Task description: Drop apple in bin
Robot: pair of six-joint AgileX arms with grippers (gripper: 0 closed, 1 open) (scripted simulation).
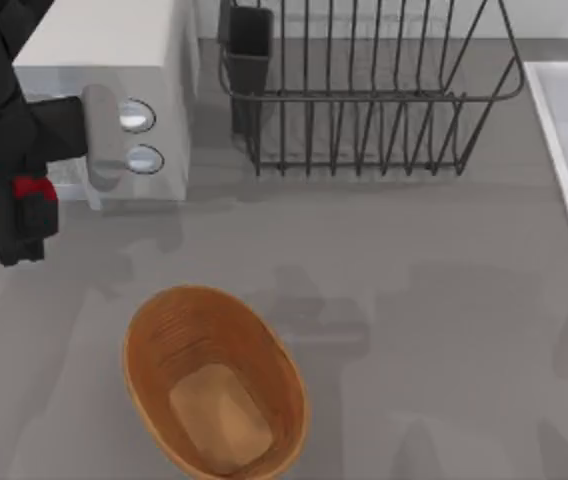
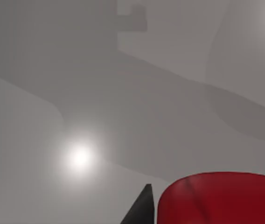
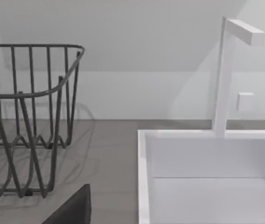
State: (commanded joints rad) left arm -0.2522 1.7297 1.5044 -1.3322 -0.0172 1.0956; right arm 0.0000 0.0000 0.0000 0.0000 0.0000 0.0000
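A red apple (image 1: 26, 192) is gripped by the left gripper (image 1: 14, 222) at the table's left side, apart from the empty basket (image 1: 149, 330).

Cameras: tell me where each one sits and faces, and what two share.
Top view: above the table, looking down on the bin and dish rack; left claw holds the apple.
Left wrist view: on the left arm, facing grey surface; apple close up.
Right wrist view: on the right arm, facing rack and sink.
Top and right wrist views share the rack.
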